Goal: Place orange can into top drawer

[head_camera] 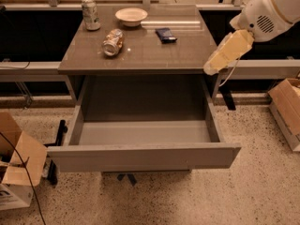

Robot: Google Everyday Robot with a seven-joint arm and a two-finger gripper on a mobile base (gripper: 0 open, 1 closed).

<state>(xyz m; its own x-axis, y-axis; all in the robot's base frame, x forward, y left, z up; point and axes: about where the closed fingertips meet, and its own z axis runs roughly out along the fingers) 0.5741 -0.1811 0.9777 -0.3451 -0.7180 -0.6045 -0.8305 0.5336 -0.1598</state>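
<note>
The orange can lies on its side on the grey table, left of the middle. The top drawer is pulled fully out below the tabletop, and nothing shows inside it. My arm comes in from the upper right. My gripper hangs at the table's right front corner, above the drawer's right wall. It is well to the right of the can and holds nothing that I can see.
A silvery can with green markings stands at the table's back left. A white bowl and a dark blue packet sit farther back. Cardboard boxes stand on the floor at left and right.
</note>
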